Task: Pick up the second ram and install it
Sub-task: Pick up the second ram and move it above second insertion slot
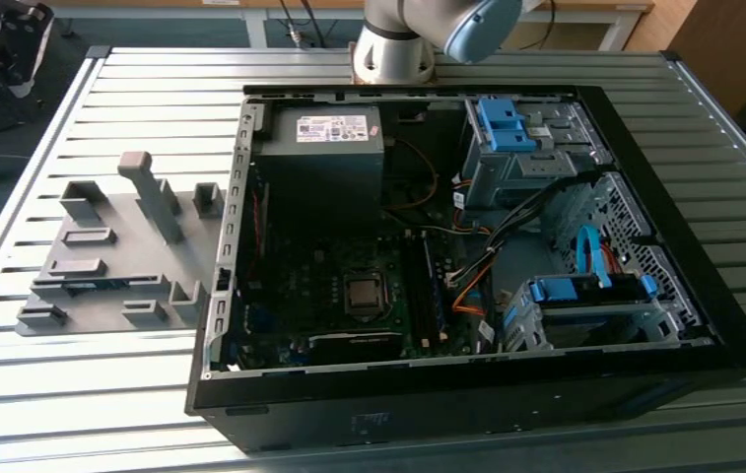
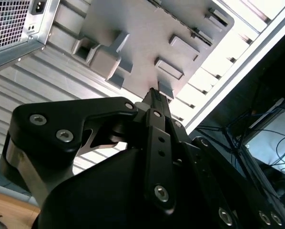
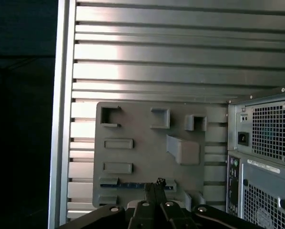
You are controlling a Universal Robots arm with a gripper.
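Note:
The second ram (image 3: 128, 184) is a thin dark stick with a blue patch. It lies in a slot along one edge of the grey holder plate (image 3: 142, 157). In the exterior view the second ram (image 1: 100, 285) shows as a dark strip on the holder plate (image 1: 123, 246), left of the open computer case (image 1: 478, 394). My gripper (image 3: 155, 186) hangs well above the plate with its black fingers pressed together and nothing between them. In the second wrist view the gripper (image 2: 154, 94) points down at the holder plate (image 2: 147, 38).
Several grey blocks and one tall post (image 1: 149, 192) stand up from the holder plate. Inside the case are a power supply (image 1: 326, 128), the motherboard with its processor socket (image 1: 366, 294), cables and blue drive cages (image 1: 583, 296). The slatted metal table (image 1: 84, 394) ends close beyond the plate.

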